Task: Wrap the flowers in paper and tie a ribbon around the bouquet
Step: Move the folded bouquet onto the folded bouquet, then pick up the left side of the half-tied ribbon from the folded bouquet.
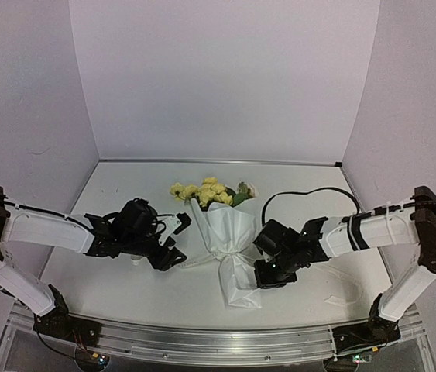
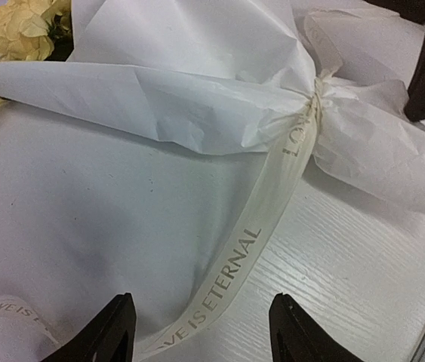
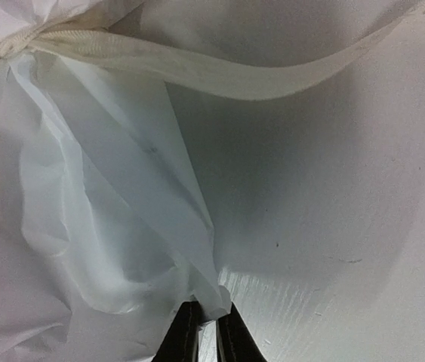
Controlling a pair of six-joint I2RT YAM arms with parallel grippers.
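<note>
Two arms reach in from the near edge of the bench [image 1: 125, 194], one on each side of the bouquet [image 1: 227, 232]. It lies about mid-bench with its blooms toward the far edge.

On the left, the left arm [image 1: 47, 231] stretches toward the bouquet. The left jaws stand well apart, low over the bench, with nothing in their grip. The ribbon [image 2: 235, 256] runs flat on the bench between the two fingers [image 2: 110, 335]. Printed LOVE IS ETERNAL, it climbs to the bouquet's waist, where it is knotted tight round the paper [image 2: 159, 98].

Flowers [image 1: 206, 191], pale yellow with a bit of green leaf, stick out of the wide far end of the paper. Below the knot the paper flares out again toward the near edge.

From the knot the ribbon's other tail leaves toward the right side of the bench. There the right arm [image 1: 365, 231] comes in low. The right jaws are pinched nearly together on a thin edge of the flared paper, on the near side of the knot. A black cable [image 1: 303, 194] loops over the bench behind that arm.
</note>
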